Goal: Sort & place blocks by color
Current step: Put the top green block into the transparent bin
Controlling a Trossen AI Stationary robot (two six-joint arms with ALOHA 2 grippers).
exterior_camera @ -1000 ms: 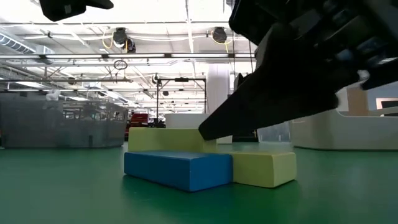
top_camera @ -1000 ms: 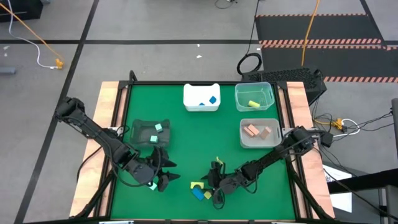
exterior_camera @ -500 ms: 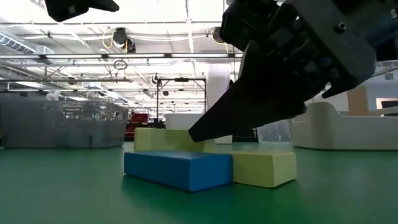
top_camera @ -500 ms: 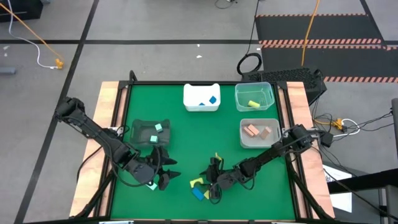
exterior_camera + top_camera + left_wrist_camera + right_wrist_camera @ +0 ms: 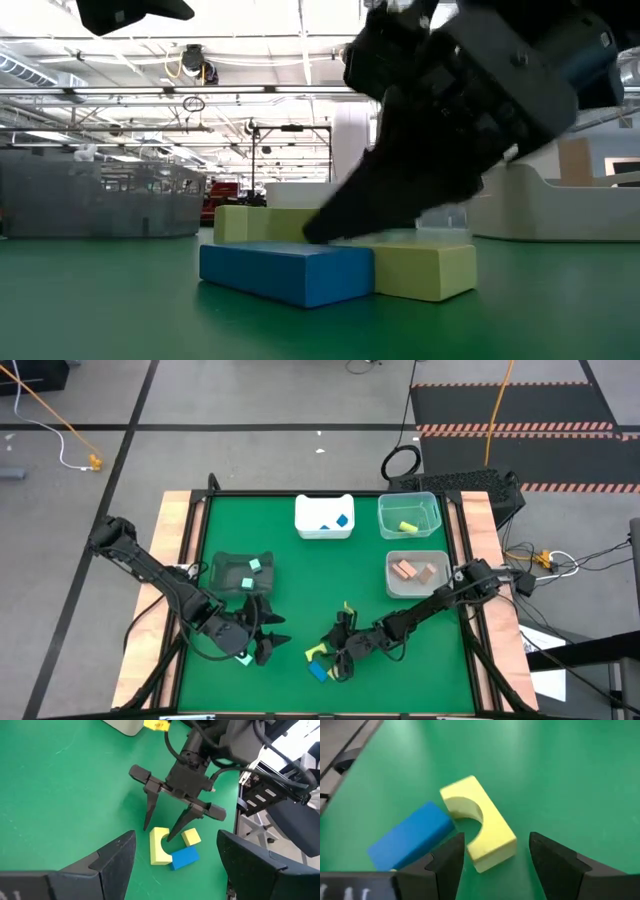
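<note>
A green table (image 5: pixel 300 580) is seen from above, with 2 dark robot arms reaching in from either side. The right gripper (image 5: pixel 159 833) is low over a small cluster of blocks near the front edge of the table, its 2 fingers spread apart and pointing down. One finger tip sits at the hollow of a yellow arch block (image 5: pixel 479 822), the other just outside it; neither is closed on it. A blue bar block (image 5: pixel 409 836) touches one end of the arch, and a small yellow cube (image 5: pixel 191 837) lies just beside both.

The left gripper (image 5: pixel 262 636) waits near the front left of the table, fingers apart, with a mint green block (image 5: pixel 243 657) just beside it.

Farther back, a white bin (image 5: pixel 324 517) holds blue blocks, a clear bin (image 5: pixel 409 515) holds a yellow block, a second clear bin (image 5: pixel 417 574) holds tan-pink blocks, and a dark bin (image 5: pixel 243 574) holds mint green blocks.
</note>
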